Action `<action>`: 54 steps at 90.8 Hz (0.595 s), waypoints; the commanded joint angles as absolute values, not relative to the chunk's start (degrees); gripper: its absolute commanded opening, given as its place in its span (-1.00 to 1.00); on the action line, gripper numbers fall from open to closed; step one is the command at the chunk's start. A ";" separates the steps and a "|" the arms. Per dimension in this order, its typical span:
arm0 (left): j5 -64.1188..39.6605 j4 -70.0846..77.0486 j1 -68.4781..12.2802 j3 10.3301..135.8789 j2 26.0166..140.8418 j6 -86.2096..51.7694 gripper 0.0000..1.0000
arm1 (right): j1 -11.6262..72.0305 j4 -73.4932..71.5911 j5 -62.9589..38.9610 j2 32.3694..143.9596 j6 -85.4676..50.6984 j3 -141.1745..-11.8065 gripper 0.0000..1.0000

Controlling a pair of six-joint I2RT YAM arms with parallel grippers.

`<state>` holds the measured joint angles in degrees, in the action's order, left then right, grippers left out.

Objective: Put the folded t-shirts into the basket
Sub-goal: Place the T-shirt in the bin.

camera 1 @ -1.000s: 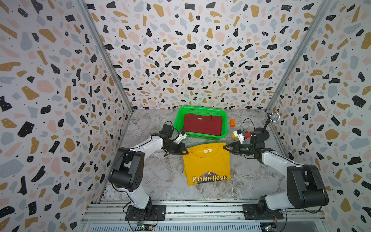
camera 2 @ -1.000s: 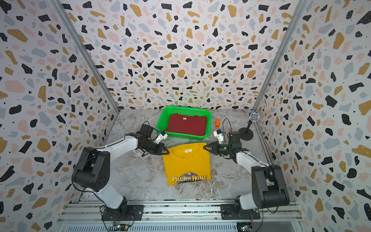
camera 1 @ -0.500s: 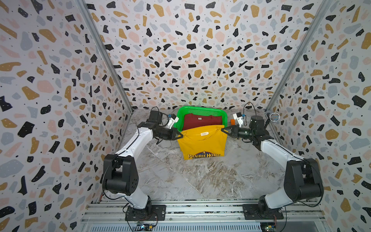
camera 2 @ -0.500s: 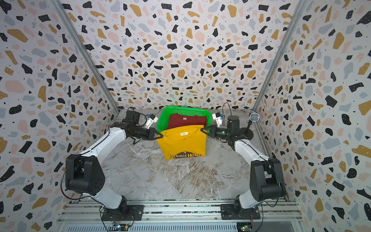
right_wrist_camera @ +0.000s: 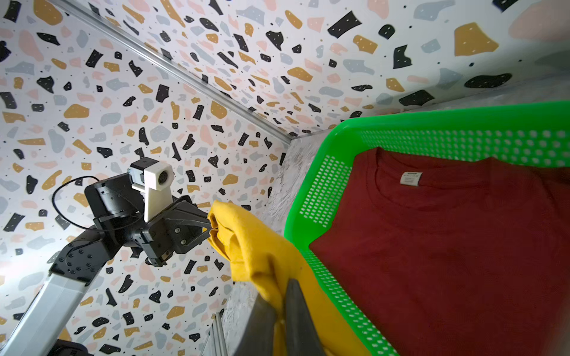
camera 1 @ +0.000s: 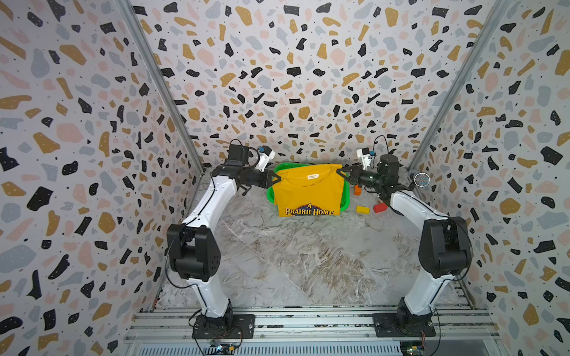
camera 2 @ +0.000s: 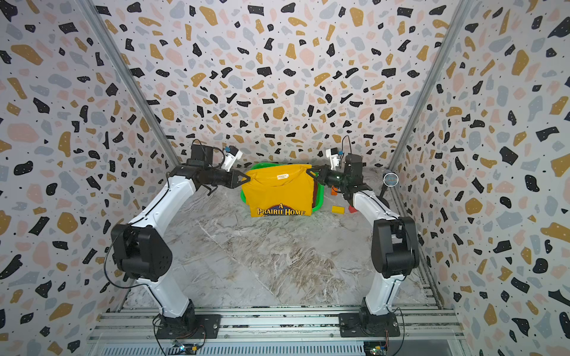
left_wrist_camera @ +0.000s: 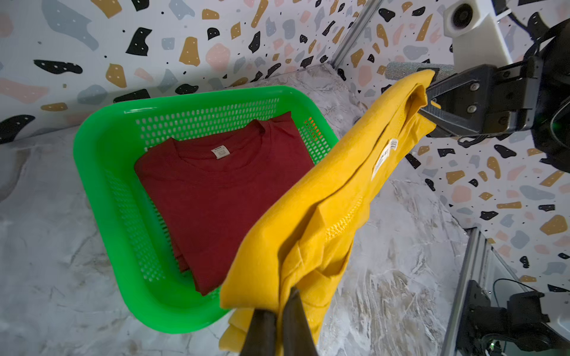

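Yellow shirt [camera 1: 308, 194] is off the table [camera 1: 293, 262], strung between both arms and hanging like a banner over the basket [camera 1: 270, 197], collar up. Left gripper [camera 1: 277, 178] has its fingers pressed together on one top corner of the cloth; right gripper [camera 1: 340, 171] pinches the opposite corner the same way. Print near the hem reads "A PRAIRIE HOME"; anything below that is folded out of sight. Neck tag [camera 1: 312, 176] inside the collar carries writing, too small to read. Hem drops in front of the basket's near wall; can't tell whether it touches the table. Red shirt [left_wrist_camera: 222, 197] lies folded flat inside the basket, collar toward the back wall, and its white tag [left_wrist_camera: 220, 152] is also unreadable. On the right arm's side of the basket, an orange block [camera 1: 357, 190], yellow block [camera 1: 362, 209] and red block [camera 1: 380, 207] sit on the table, clear of the yellow shirt
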<state>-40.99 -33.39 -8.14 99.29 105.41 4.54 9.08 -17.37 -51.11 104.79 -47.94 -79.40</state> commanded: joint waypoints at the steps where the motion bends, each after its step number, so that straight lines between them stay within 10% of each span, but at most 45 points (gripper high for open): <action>1: -40.05 -33.70 -7.56 105.36 110.78 9.53 -1.00 | 8.88 -16.76 -45.73 105.98 -46.82 -82.57 -1.00; 54: -37.29 -29.63 -9.13 124.37 131.95 8.32 -1.00 | 8.70 -12.03 -38.50 116.24 -41.22 -89.12 -1.00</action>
<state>-39.07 -31.73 -8.75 120.84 130.52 7.97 9.08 -12.78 -40.53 116.60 -43.33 -85.73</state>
